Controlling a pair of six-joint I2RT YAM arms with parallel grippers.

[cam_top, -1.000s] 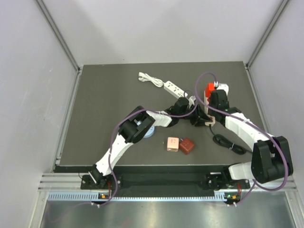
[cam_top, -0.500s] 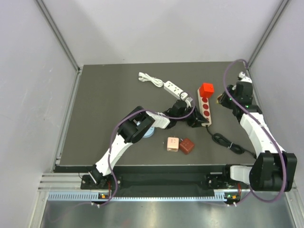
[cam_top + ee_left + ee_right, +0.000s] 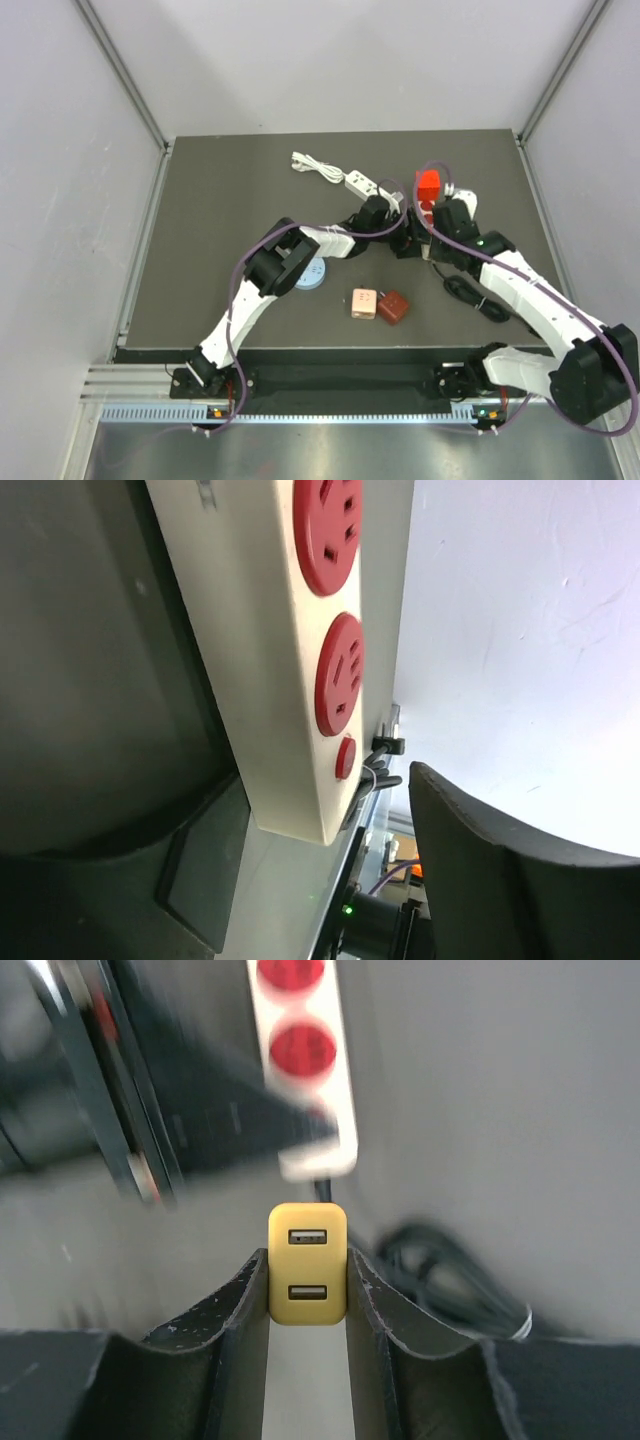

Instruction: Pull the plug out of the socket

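Your right arm (image 3: 520, 290) has swung back from the right side of the table (image 3: 220, 300), where it was half a second ago, and now reaches in over the power strip (image 3: 270, 630). The left gripper (image 3: 318, 795) has let its jaws out over that same second.

On the dark table, your left arm (image 3: 270, 270) stretches across to the near end of the strip. In the left wrist view its jaws stand wide on either side of that end. The strip lies close against one finger (image 3: 200, 870), and a clear gap separates it from the other. Two red socket faces and a small red switch (image 3: 345, 758) show on the strip's white body.

At the strip's far end sits a red block (image 3: 428, 184). A black cable (image 3: 480, 300) leaves the near end and loops on the table under your right arm.

Further back lies a white extension strip (image 3: 362, 184) with its white cord (image 3: 310, 165) coiled beside it. A pale blue disc (image 3: 312, 276) sits partly under your left arm's elbow. Near the front edge, a pink cube (image 3: 363, 303) and a brown-red cube (image 3: 394, 307) rest just beside each other.

The yellow plug (image 3: 307, 1277), with its two USB ports facing the wrist camera, is clamped between the fingers of the right gripper (image 3: 307, 1260). It is out of the sockets and held apart from the strip, just off the end where the cable comes out.
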